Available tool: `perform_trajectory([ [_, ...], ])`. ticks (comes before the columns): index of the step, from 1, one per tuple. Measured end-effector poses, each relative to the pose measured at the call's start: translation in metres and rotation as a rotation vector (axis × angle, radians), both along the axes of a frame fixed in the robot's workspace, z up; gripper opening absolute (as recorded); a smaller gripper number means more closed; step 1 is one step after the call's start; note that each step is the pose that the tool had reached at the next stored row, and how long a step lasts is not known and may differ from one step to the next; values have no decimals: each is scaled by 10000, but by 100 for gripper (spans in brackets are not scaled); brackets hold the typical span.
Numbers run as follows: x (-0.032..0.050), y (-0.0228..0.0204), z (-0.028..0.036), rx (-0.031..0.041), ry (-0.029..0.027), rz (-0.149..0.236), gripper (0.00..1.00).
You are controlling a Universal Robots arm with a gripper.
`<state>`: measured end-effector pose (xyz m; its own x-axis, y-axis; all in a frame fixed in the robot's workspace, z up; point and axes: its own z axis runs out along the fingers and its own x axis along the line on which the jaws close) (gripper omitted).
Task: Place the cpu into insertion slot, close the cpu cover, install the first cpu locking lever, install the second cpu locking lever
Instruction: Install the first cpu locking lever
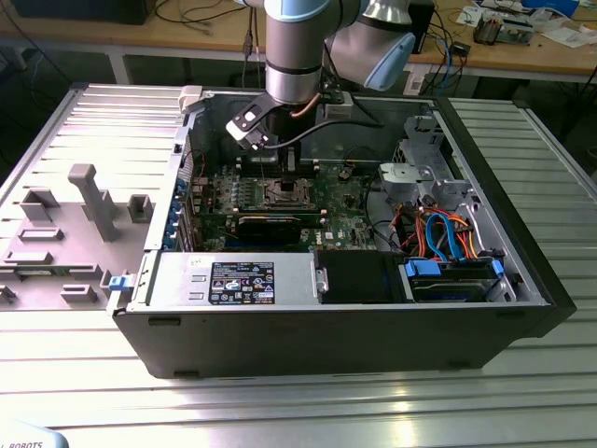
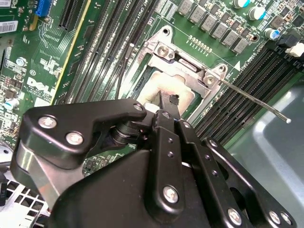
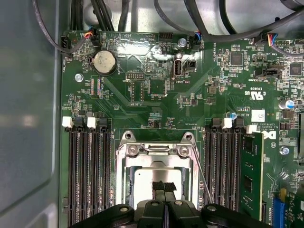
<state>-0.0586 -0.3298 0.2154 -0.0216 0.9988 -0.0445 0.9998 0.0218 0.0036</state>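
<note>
In both wrist views my gripper (image 3: 164, 186) (image 2: 167, 100) is shut, its two thin black fingers pressed together with nothing seen between them. The tips sit over the silvery cpu (image 3: 142, 181) (image 2: 154, 90), which lies in the insertion slot (image 1: 282, 193) on the green board. The silver cpu cover (image 3: 156, 164) (image 2: 190, 71) lies down as a frame around the chip. One thin wire locking lever (image 2: 259, 99) (image 3: 203, 178) sticks out free from the socket's side. A second thin lever (image 2: 124, 71) runs along the opposite side. In the exterior view the arm stands over the socket inside the open computer case (image 1: 326, 327).
Long black memory slots (image 3: 88, 175) flank the socket, and a green memory card (image 3: 250, 175) stands in one. A coin battery (image 3: 104, 61) and cables lie beyond. The case holds a power supply (image 1: 242, 280) and a drive bay with blue and orange cables (image 1: 448, 233). A grey fixture tray (image 1: 75, 215) lies outside.
</note>
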Motion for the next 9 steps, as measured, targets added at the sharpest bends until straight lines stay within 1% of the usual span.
perform_trajectory([
  [9,0,0,46,-2,0,0,11],
])
